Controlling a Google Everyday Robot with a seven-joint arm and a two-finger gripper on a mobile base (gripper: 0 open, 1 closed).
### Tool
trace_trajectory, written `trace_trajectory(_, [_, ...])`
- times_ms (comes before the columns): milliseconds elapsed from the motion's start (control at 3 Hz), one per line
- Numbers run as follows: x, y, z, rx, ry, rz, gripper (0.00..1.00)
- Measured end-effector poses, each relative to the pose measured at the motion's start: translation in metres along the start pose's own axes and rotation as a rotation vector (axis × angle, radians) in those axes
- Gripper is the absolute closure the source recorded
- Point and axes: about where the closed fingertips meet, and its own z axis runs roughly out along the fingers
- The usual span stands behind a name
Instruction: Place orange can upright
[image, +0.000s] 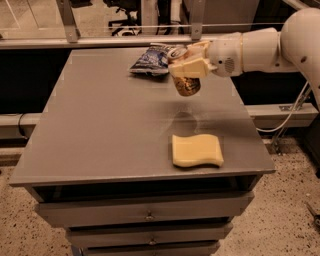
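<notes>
Gripper (186, 64) is upper centre of the frame, clamped round the orange can (187, 86), which hangs tilted above the grey table (110, 125), its top showing above the fingers. Just behind, a blue snack bag (150, 59) is partly covered. A yellow sponge (196, 150) lies lower right.

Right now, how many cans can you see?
1. The orange can is tilted in the hand, held above the grey table near the blue snack bag. The closed drawers could hide more.
</notes>
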Motion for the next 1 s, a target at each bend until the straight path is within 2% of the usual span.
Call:
trace_trajectory(333, [-0.014,-0.002,-0.017,0.028,0.018,-0.081,1.0])
trace_trajectory(667, [-0.028,-0.003,-0.031,0.051,0.103,-0.083,1.0])
trace_trajectory(1000, [-0.035,-0.002,-0.035,0.061,0.15,-0.064,1.0])
